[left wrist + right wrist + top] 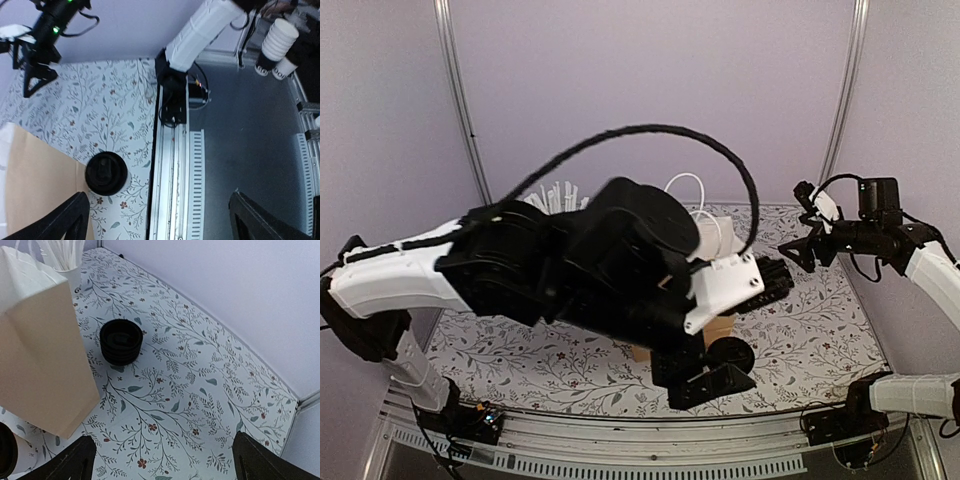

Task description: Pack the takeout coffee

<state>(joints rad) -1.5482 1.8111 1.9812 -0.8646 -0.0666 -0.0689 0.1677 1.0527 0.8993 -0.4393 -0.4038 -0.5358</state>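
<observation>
The takeout coffee (106,173), a white cup under a round black lid, stands upright on the flowered table beside a tan paper bag (35,185). My left gripper (160,225) hangs open above the table's front rail, and the cup stands well below it, untouched. In the top view the coffee (732,355) shows by the left gripper (705,385). My right gripper (165,465) is open over bare tablecloth, right of the bag (40,340). The coffee's lid edge (4,452) peeks in at the lower left of the right wrist view.
A stack of black lids (121,341) sits beyond the bag, and a cup of white sticks (62,257) stands at the back. A stack of lidless white cups (277,42) is off the table's front. The left arm (570,260) hides much of the top view.
</observation>
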